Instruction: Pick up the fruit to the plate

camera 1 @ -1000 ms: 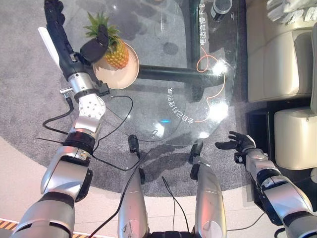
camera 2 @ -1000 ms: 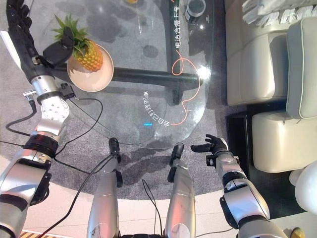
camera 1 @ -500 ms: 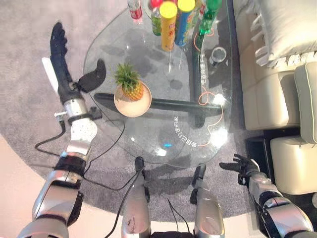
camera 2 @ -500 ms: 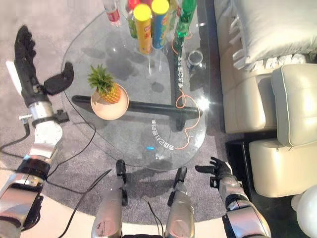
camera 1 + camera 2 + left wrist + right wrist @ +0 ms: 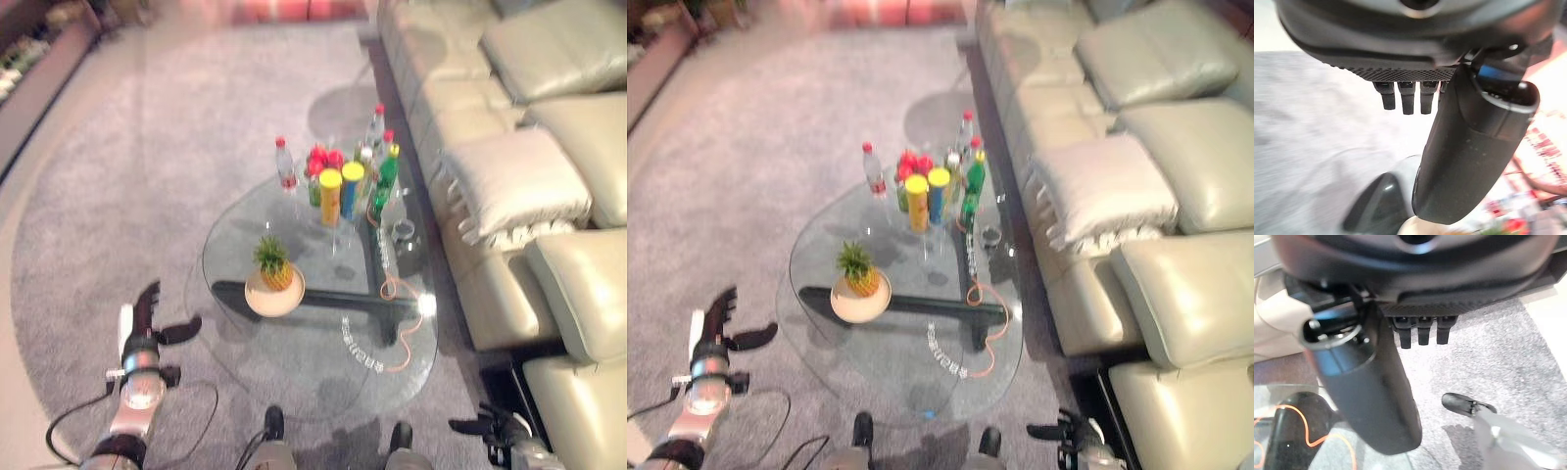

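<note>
A pineapple (image 5: 273,264) stands upright on a tan plate (image 5: 276,297) near the left edge of the glass table (image 5: 323,343). My left hand (image 5: 145,311) is off the table to the left, over the grey carpet, open with straight fingers and thumb spread, holding nothing. My right hand (image 5: 485,427) hangs low at the table's near right, beside the sofa, open and empty. The left wrist view shows straight fingers (image 5: 1401,98) and the thumb (image 5: 1469,156) over carpet; the right wrist view shows the same for the right hand's fingers (image 5: 1422,333).
Several bottles and snack tubes (image 5: 338,181) stand clustered at the table's far end, with a small glass cup (image 5: 403,230) to their right. A cream sofa (image 5: 509,166) runs along the right side. Grey carpet (image 5: 147,196) spreads left of the table.
The camera has pulled back and tilted up, so the whole table and sofa show. My left hand has drawn away from the pineapple toward the near left; the right hand stays low.
</note>
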